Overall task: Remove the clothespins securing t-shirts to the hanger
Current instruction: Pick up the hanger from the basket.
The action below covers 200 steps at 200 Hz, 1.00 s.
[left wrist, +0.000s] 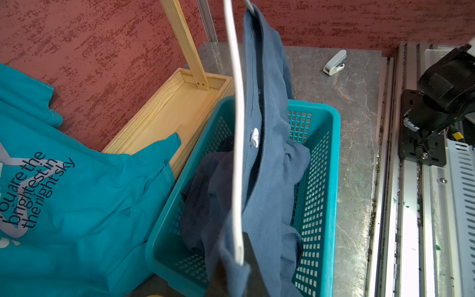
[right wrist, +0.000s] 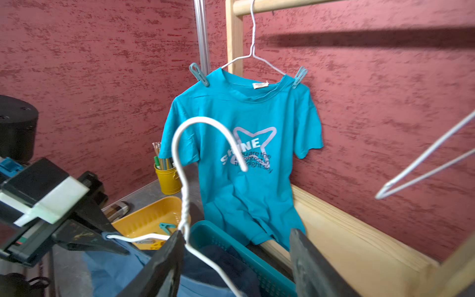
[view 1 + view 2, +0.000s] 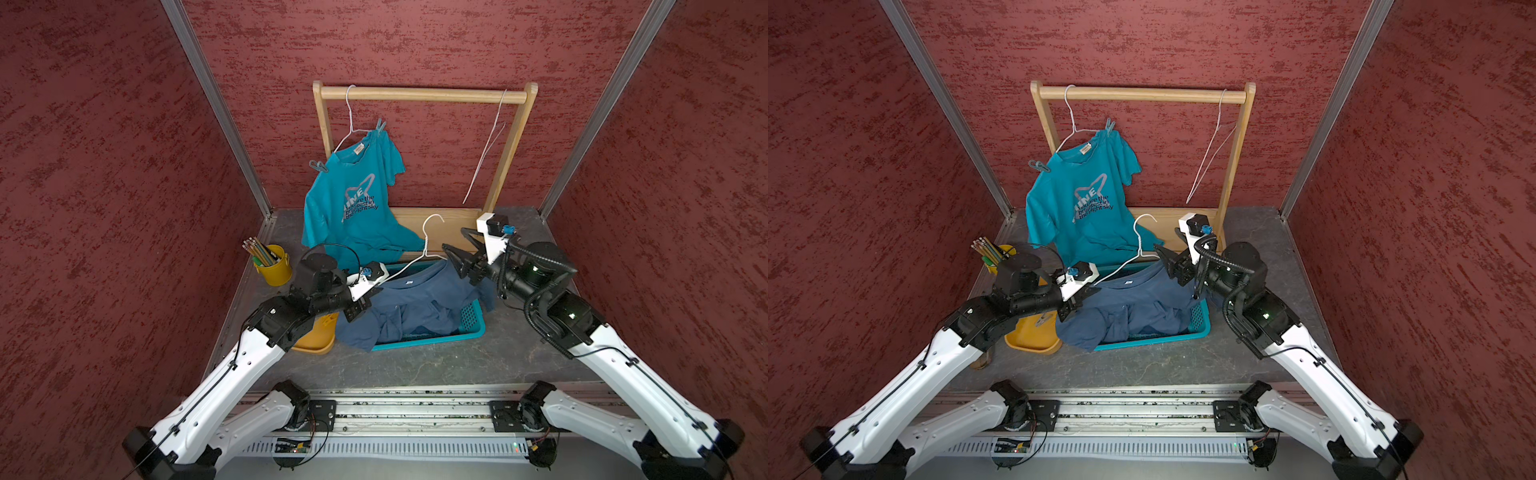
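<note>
Red textured walls enclose a grey marbled surface (image 3: 415,365). The left hand (image 1: 236,262) is clamped tight on one end of a white wire hanger (image 1: 237,128), together with shoulder fabric of the slate blue t-shirt (image 1: 270,102). The right hand (image 2: 236,232) stands wide and grips nothing. The hanger's twisted neck runs just beside one finger (image 2: 164,259).

The slate blue t-shirt drapes into a teal basket (image 1: 331,154), over the navy t-shirt (image 1: 203,200). Behind the basket, the teal t-shirt (image 2: 231,108) hangs from a wooden rack (image 3: 419,94). A grey-blue clothespin (image 2: 199,74) pins one shoulder and another pins the other. A loose clothespin (image 2: 165,227) lies in a yellow tray (image 2: 144,218).

Print on the teal t-shirt: "SHINE", "you are the brightest in the night sky".
</note>
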### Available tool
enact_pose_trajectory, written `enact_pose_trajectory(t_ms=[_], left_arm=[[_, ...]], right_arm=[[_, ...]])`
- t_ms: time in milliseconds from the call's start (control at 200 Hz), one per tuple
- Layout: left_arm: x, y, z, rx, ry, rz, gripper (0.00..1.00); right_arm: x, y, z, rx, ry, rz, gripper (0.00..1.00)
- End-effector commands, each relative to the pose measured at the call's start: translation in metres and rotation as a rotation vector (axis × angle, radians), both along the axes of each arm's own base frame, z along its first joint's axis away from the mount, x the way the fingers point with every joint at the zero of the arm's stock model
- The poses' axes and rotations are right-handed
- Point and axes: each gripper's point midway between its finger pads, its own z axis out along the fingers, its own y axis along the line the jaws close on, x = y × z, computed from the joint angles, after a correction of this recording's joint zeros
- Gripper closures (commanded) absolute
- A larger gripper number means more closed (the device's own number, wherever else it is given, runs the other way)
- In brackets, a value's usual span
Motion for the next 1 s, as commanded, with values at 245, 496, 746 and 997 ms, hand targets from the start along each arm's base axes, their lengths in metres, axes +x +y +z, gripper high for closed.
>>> enact_pose_trajectory(t_ms=[245,496,746,997], left_arm=[[-0.015,0.013,0.012,-0.072,0.011,-0.072,1.00],[-0.022,0.004,0.017,-0.099,0.059,-0.143,1.00],[-0.024,-0.003,0.016,-0.110,0.079,-0.192,1.00],[-0.027,-0.004,0.022,-0.109,0.064,-0.215,1.00]], right_arm=[[-0.014,-0.038,-0.058,-0.300,0.116,-0.107,0.28],[0.004,-0.038,-0.090,-0.466,0.129,-0.134,0.29],[0.010,-0.026,-0.087,-0.496,0.075,-0.088,0.29],[0.003,-0.021,-0.077,-0.470,0.039,-0.048,0.32]])
